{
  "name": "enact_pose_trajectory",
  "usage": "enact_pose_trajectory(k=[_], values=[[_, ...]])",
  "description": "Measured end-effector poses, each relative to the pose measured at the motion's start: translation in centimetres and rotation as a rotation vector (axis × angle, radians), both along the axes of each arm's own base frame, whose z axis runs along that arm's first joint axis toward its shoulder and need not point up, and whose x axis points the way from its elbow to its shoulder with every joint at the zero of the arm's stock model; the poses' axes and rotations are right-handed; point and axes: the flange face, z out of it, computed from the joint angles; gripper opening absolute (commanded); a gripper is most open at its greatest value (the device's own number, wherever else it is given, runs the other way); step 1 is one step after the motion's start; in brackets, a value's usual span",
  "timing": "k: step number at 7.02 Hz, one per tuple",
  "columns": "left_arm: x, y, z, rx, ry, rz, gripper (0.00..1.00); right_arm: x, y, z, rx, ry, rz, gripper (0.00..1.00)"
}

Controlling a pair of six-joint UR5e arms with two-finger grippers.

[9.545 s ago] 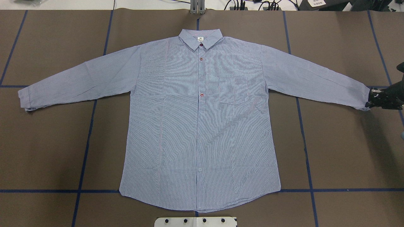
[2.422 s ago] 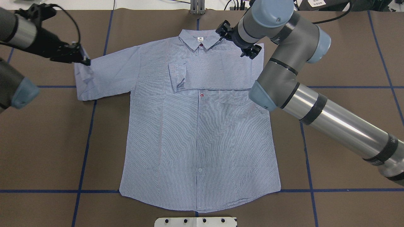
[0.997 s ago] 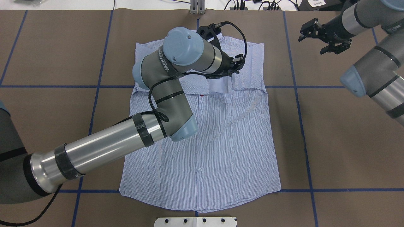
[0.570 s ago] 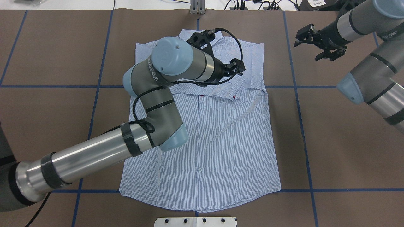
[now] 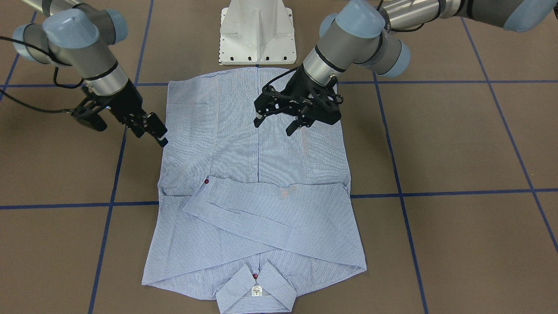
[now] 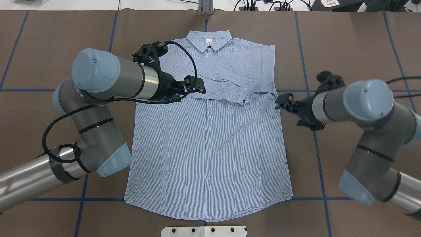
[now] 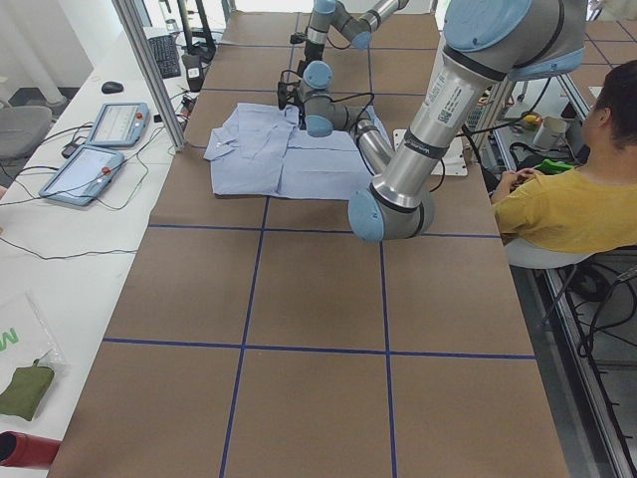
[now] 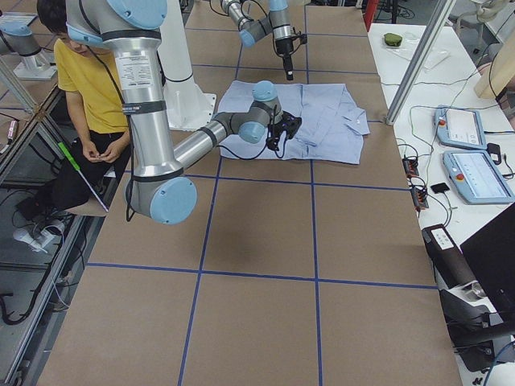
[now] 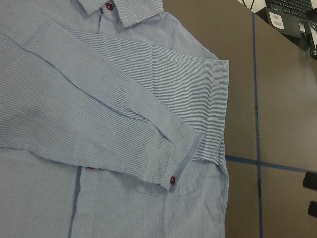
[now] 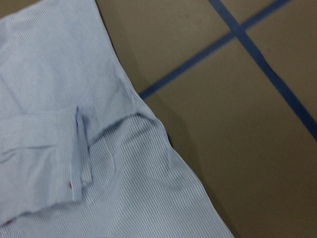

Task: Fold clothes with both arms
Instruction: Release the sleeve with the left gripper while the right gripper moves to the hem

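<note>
The bench is covered in brown paper crossed by blue tape lines, with a white pedestal at the robot's edge. The left fingers are spread apart with nothing between them. They hover clear of the cloth over the shirt's front, beside the folded-in sleeves. The right fingers are likewise parted and empty, poised just beside the shirt's side edge on the pocket side.

The shirt lies flat and front up in the middle of the bench, with its collar away from the robot and its hem toward it. Both sleeves are folded across the chest, and the upper one ends in a cuff with a red button.

The cloth looks thin, light and limp, so it will probably sag from any pinch and hold no shape of its own. The crossed sleeves rest loose and could slide off if the body is dragged or lifted high.

The surest holds seem to be the outer edges:
- **Where:** one arm at each matching corner, either the hem or the shoulders.
- **How:** pinch through all the layers, then carry low and level.

Thin cloth lying flat gives the fingers little to get under, so a tip may catch the paper as well.
</note>
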Motion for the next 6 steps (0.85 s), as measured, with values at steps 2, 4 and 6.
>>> enact_pose_trajectory(k=[2, 4, 6], values=[[-1.8, -1.0, 2.5, 0.051, -0.070, 0.001, 1.00, -4.3, 11.0, 0.2, -0.054, 0.061, 0.073, 0.94], [-2.4, -1.5, 3.9, 0.063, -0.102, 0.001, 1.00, -6.9, 17.7, 0.0, -0.076, 0.117, 0.098, 0.93], [-2.5, -1.4, 4.5, 0.060, -0.110, 0.001, 1.00, -8.3, 20.1, 1.5, -0.065, 0.168, 0.097, 0.92]])
